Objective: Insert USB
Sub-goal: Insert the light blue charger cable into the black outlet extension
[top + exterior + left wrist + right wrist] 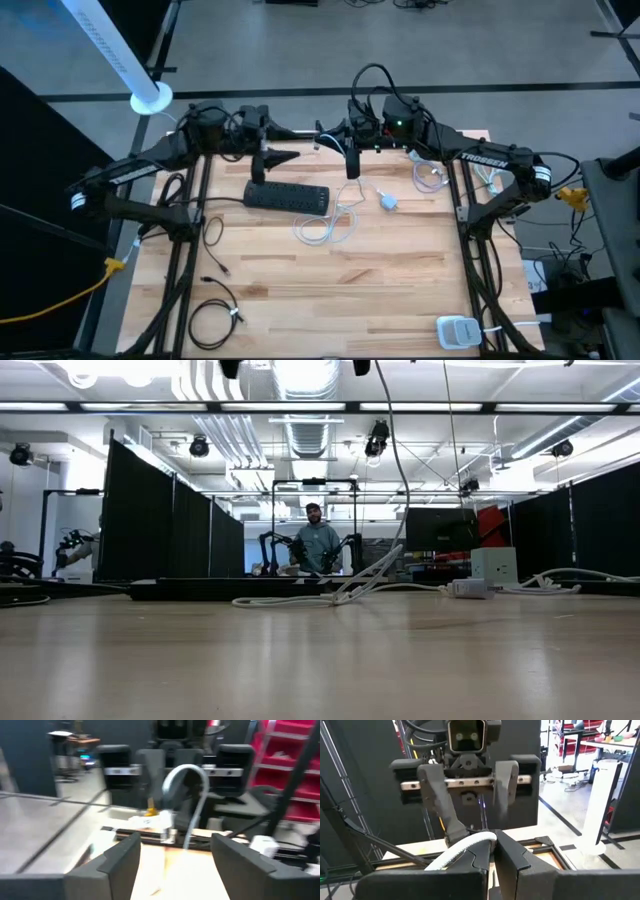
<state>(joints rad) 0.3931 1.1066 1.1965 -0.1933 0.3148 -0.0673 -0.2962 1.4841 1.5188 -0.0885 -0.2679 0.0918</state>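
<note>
A white USB cable (451,856) is caught in my right gripper (492,851), which is shut, points level and is raised over the table's far middle (328,137). The cable's end sticks out past the fingers. From there the cable arches (191,779) and drops to loose loops (325,225) lying on the wood. My left gripper (476,815) faces the right one at the same height, open, its fingers (119,862) apart with nothing between them. A black power strip (287,196) lies flat on the table below both grippers. My right gripper pinches the white cable (479,841) between its two fingers, close to the cable's end. The fingers are level and come from the table's right side. The held stretch is lifted clear, and the rest hangs down to the table.
A white adapter (388,202) on the cable lies to the right of the power strip. Black cables (212,318) coil at the near left, and a white box (458,330) sits at the near right corner. A person (318,546) sits in the room behind the table.
</note>
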